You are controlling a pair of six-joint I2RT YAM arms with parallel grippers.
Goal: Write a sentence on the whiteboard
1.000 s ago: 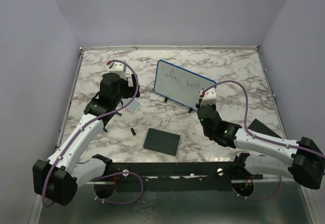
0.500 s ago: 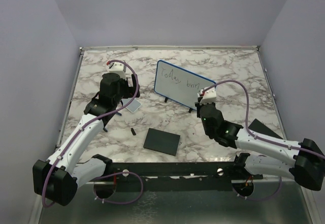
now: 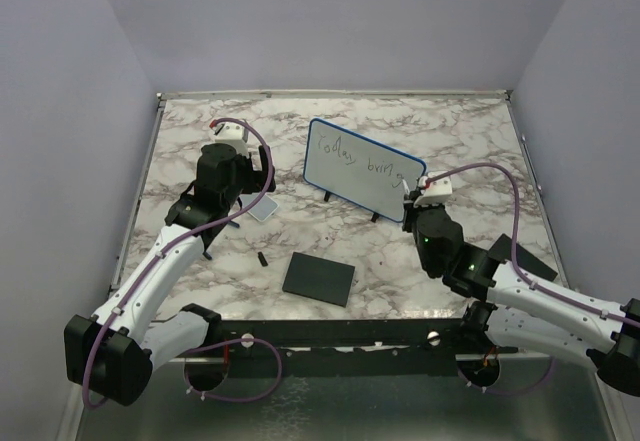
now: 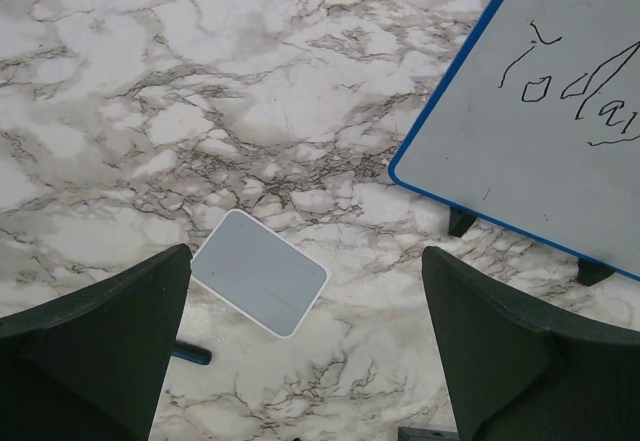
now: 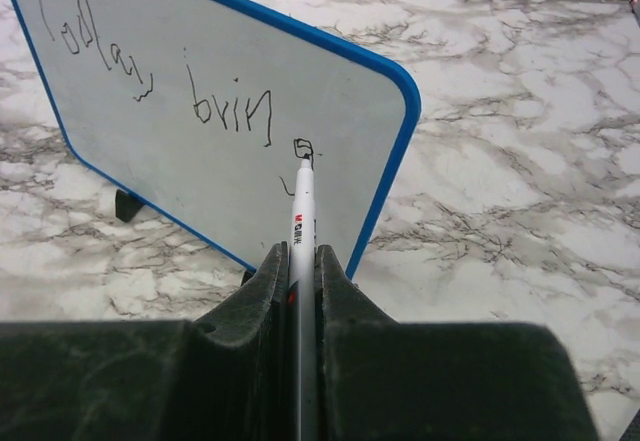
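On the left, the left claw [image 4: 307,257] hangs over the marble table [image 3: 200,121] with its jaws spread wide and nothing between them. It probably idles there because the writing needs only one arm, and from that spot it could steady the board if that were called for. Just beneath it lies a small pale tile [image 4: 260,283], flat on the table and apart from the board. Nearer the arms' bases lie a short black piece [image 3: 262,259], possibly a pen cap, and a black square pad [image 3: 318,278], both out of the writing arm's path.

At the middle stands the whiteboard [image 3: 350,183], propped on two small black feet and tilted so that its face looks toward the arms. That lean seems meant to give a pen a slanted surface it can reach from the near edge. The sentence [image 5: 232,111] runs across the upper part of the board: "Today", then "brin", with a small loop just begun beside it, so the writing looks well short of finished.

On the right, the right claw [image 5: 299,253] is clenched on a white marker [image 5: 302,216], which lies along the line of the fingers and points away from the wrist. Its tip touches the board at that loop, near the right edge. Held lengthwise like this, the pen likely follows the wrist's small moves directly.
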